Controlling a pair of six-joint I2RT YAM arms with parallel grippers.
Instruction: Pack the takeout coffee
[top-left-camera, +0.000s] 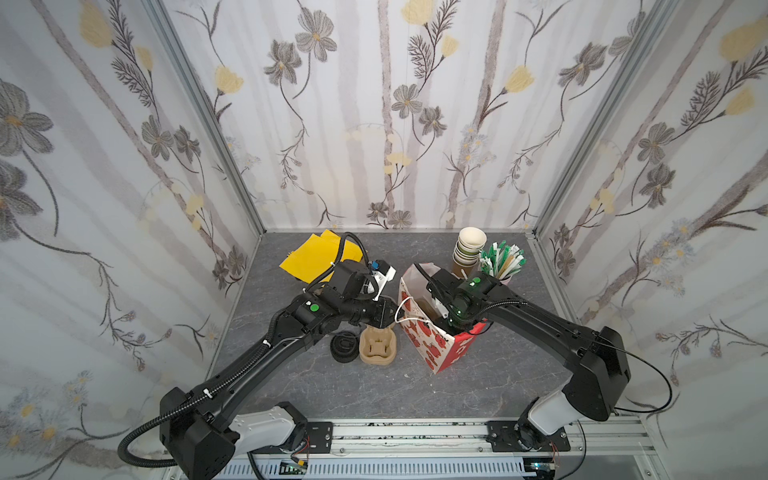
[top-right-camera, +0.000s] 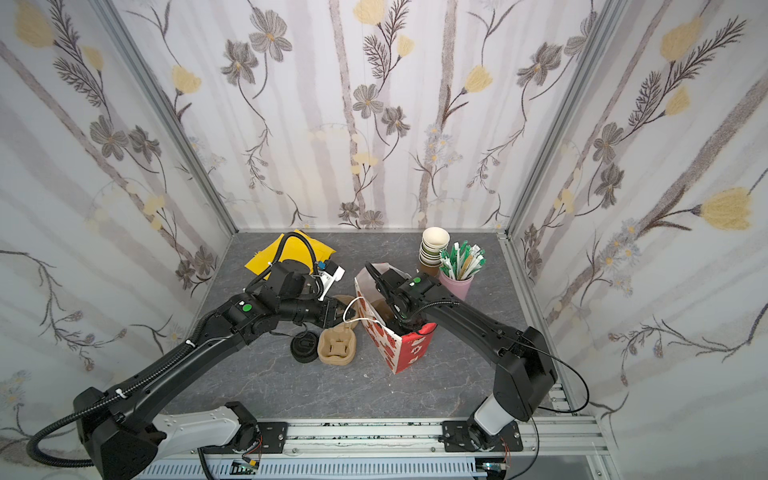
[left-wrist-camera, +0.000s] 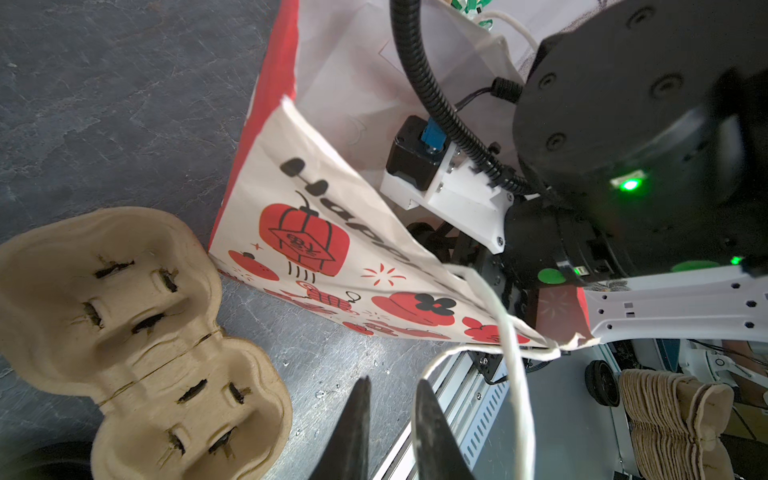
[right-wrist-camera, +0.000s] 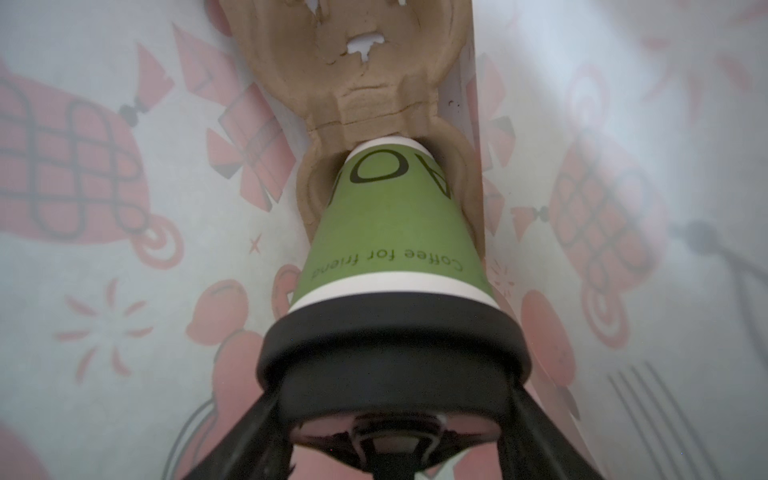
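The grey table (top-left-camera: 291, 395) carries one paper bag (top-left-camera: 432, 345), standing just right of its middle with the mouth open. The right arm reaches down into it. In the right wrist view the right gripper (right-wrist-camera: 395, 395) is clamped on the black lid of the takeout coffee (right-wrist-camera: 390, 232). The cup is inside the bag, upright, with its base set into a well of a pulp carrier (right-wrist-camera: 365, 83) lying on the bag's floor.

The left gripper (left-wrist-camera: 392, 386) hangs at the bag's left rim. Its jaws stand narrowly apart with nothing between them, and the white cord handle (left-wrist-camera: 513, 374) loops just beside one finger.

The step in hand looks like seating and letting go. To do it well, press the cup straight down until the well takes it, then spread the fingers only a little and lift out vertically so the lid is not dragged. The left side should catch the cord or rim to stop the paper wall folding inward.

- Yellow sheet (top-left-camera: 307, 257): one, toward the far left corner.
- Second carrier (top-left-camera: 376, 347): one, on the table just left of the bag.
- Stack of lidless cups (top-left-camera: 469, 249): one, near the far right corner, with its rims too close together to count.
- Pink holder (top-right-camera: 455, 284): one, full of green and white sticks.
- Black lids (top-left-camera: 343, 351): one short pile.
- Lidded cup: one.
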